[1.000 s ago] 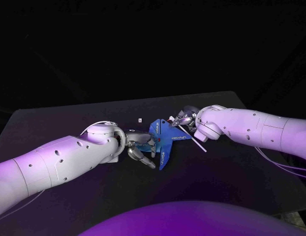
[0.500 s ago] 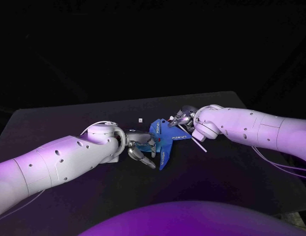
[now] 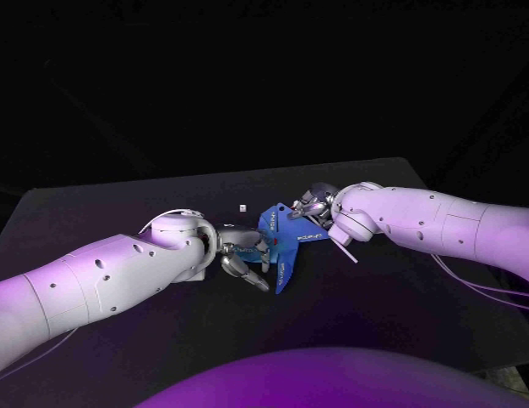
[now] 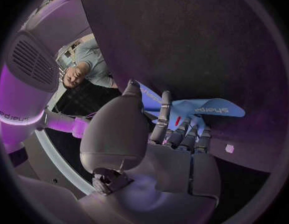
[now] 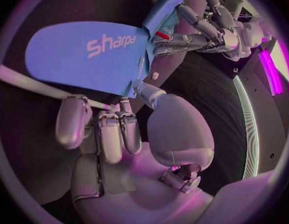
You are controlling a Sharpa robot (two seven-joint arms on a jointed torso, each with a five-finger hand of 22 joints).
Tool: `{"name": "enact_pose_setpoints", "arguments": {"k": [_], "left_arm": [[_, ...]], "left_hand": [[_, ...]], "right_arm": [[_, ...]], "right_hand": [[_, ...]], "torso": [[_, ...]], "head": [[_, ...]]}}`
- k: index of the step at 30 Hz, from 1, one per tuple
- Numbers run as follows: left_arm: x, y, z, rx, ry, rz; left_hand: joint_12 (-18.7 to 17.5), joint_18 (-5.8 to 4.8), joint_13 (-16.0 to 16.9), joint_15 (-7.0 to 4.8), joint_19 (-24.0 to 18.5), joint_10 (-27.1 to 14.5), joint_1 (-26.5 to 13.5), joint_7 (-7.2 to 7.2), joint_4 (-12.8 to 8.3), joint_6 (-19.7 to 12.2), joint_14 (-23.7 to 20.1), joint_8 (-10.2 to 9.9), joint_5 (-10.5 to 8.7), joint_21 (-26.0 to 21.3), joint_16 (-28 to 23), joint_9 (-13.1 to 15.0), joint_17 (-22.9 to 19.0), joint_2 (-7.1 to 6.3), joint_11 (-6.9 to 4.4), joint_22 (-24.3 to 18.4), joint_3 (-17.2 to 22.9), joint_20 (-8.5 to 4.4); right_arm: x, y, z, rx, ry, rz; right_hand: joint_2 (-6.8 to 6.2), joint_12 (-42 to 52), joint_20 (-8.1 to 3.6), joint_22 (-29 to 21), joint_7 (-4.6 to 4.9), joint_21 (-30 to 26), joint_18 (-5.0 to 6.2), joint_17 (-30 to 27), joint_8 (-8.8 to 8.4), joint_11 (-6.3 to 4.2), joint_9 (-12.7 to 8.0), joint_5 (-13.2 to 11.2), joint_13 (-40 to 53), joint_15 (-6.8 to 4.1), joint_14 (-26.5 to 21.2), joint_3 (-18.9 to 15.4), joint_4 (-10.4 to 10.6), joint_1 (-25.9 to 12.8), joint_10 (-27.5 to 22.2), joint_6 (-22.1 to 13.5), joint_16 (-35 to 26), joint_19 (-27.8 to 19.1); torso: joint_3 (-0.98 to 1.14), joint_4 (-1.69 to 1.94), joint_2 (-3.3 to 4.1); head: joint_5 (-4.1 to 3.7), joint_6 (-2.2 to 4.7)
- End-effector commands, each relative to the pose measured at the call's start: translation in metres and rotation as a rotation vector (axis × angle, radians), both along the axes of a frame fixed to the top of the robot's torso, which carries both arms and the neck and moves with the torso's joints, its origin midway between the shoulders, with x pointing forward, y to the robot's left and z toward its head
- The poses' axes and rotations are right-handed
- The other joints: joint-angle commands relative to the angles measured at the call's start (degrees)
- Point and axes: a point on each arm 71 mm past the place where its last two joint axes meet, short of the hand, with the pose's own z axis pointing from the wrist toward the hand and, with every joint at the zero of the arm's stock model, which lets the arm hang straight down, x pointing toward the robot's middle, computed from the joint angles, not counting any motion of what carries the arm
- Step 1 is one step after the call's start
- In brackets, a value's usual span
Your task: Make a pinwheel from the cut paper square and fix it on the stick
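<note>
Left hand (image 3: 242,255) steadies the folded paper (image 3: 283,245) mid-way, probably so the flaps don't spring open, while right hand (image 3: 316,207) grips the stick (image 3: 341,247) right behind it for pinning.

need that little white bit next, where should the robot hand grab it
Pinch the white bit across its sides from straight above: it is small and lies alone on the table, bare space all round. The left robot hand is nearer. Its exact shape is too small to tell.
</note>
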Motion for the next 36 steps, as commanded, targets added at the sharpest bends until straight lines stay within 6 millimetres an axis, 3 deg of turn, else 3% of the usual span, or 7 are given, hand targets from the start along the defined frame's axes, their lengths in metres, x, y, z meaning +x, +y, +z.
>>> {"name": "enact_pose_setpoints", "arguments": {"k": [1, 14, 20, 25, 36], "left_arm": [[-0.0036, 0.0022, -0.0066, 0.038, 0.035, -0.007], [-0.0038, 0.0018, -0.0066, 0.039, 0.036, -0.008], [-0.0038, 0.0020, -0.0067, 0.041, 0.037, -0.008], [-0.0037, 0.0019, -0.0068, 0.042, 0.037, -0.008], [-0.0036, 0.0023, -0.0072, 0.046, 0.040, -0.007]], "left_hand": [[0.0, -0.47, 0.1, 0.40, 0.2, -0.4, 0.0, 0.25, -0.1, -0.1, 0.0, -0.4, -0.26, 0.2, -0.4, 0.0, -0.1, 0.37, 0.02, 0.1, 0.1, 0.06], [0.0, -0.48, 0.1, 0.41, 0.2, -0.4, 0.0, 0.30, -0.1, 0.0, -0.1, -0.4, -0.27, 0.2, -0.4, 0.1, -0.1, 0.47, 0.02, 0.1, 0.1, 0.06], [0.0, -0.48, 0.1, 0.41, 0.2, -0.4, 0.0, 0.32, -0.1, 0.1, -0.1, -0.4, -0.27, 0.2, -0.4, 0.1, -0.1, 0.49, 0.03, 0.1, 0.1, 0.06], [0.0, -0.48, 0.1, 0.41, 0.2, -0.4, 0.0, 0.32, -0.1, 0.1, -0.1, -0.4, -0.27, 0.2, -0.4, 0.1, -0.1, 0.49, 0.03, 0.1, 0.1, 0.06], [0.0, -0.49, 0.1, 0.41, 0.2, -0.5, 0.0, 0.38, -0.1, 0.2, -0.1, -0.5, -0.27, 0.2, -0.4, 0.1, -0.1, 0.51, 0.03, 0.1, 0.1, 0.06]], "right_arm": [[0.0015, 0.0014, 0.0006, 0.015, -0.011, 0.002], [0.0095, 0.0079, 0.0018, 0.009, -0.041, -0.002], [0.0111, 0.0087, 0.0029, 0.008, -0.058, 0.001], [0.0112, 0.0076, 0.0034, 0.003, -0.064, 0.004], [0.0082, 0.0107, 0.0077, 0.008, -0.107, 0.022]], "right_hand": [[0.08, 0.2, -0.33, 9.1, -0.17, 0.3, 0.39, 15.1, 0.22, -0.34, 0.1, 0.3, 15.1, -0.24, 6.0, 0.2, -0.2, 0.5, 6.1, 0.4, 0.2, 0.5], [0.23, 0.2, -0.42, 9.1, -0.18, 0.2, 0.39, 15.1, 0.12, -0.38, 0.2, 0.8, 15.1, -0.32, 6.0, 0.5, -0.6, 1.0, 6.1, 0.2, 0.2, 0.5], [2.41, 0.2, -0.75, 9.3, -0.41, 0.4, 0.35, 15.1, 0.59, -0.57, 1.3, 1.7, 15.1, -0.68, 6.0, 3.1, -3.1, 4.6, 6.1, 0.7, 0.2, 0.6], [3.49, 0.2, -1.01, 9.5, -0.52, 1.0, 0.25, 15.1, 1.56, -0.62, 2.5, 1.7, 15.1, -0.98, 6.0, 4.5, -4.8, 6.0, 6.1, 1.6, 0.2, 0.8], [3.66, 0.2, -1.37, 9.6, -0.85, 1.6, 0.15, 15.1, 3.36, -0.88, 5.0, 1.4, 15.1, -1.41, 6.0, 5.4, -6.9, 6.1, 6.1, 2.6, 0.2, 0.9]], "torso": [[-0.02, 0.01, 0.03], [-0.03, 0.05, 0.05], [-0.06, 0.02, 0.02], [-0.06, -0.03, -0.01], [-0.02, -0.07, -0.04]], "head": [[0.03, 0.00], [0.10, 0.00], [0.16, 0.00], [0.18, 0.00], [0.16, 0.00]]}}
